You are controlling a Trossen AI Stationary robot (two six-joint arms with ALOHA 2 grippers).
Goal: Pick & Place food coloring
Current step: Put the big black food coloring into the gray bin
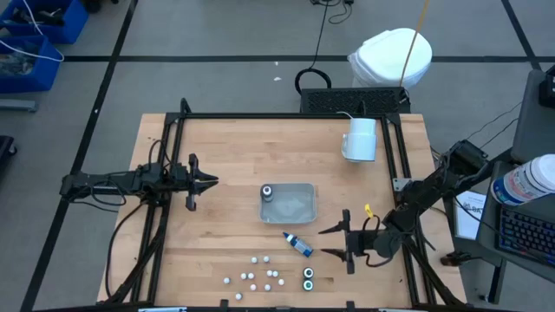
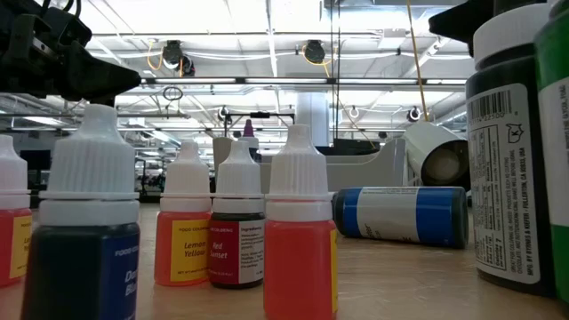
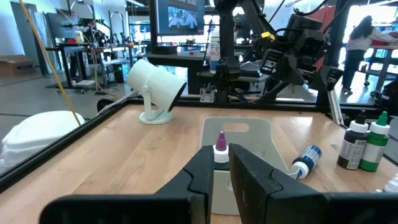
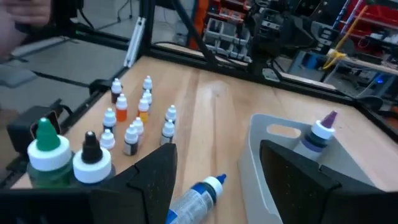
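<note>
Wooden table (image 1: 217, 147) | my right pincer (image 1: 334, 240) is hanging wide open, empty | fallen blue bottle (image 1: 298, 244) is lying just ahead, ready to grip | tray (image 1: 299, 208) is waiting beyond | left pincer (image 1: 204, 182) is idling narrow.

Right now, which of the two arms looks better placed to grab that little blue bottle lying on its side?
The right. The right gripper hangs open just beside the fallen blue bottle, while the left gripper waits across the table beyond the grey tray.
</note>
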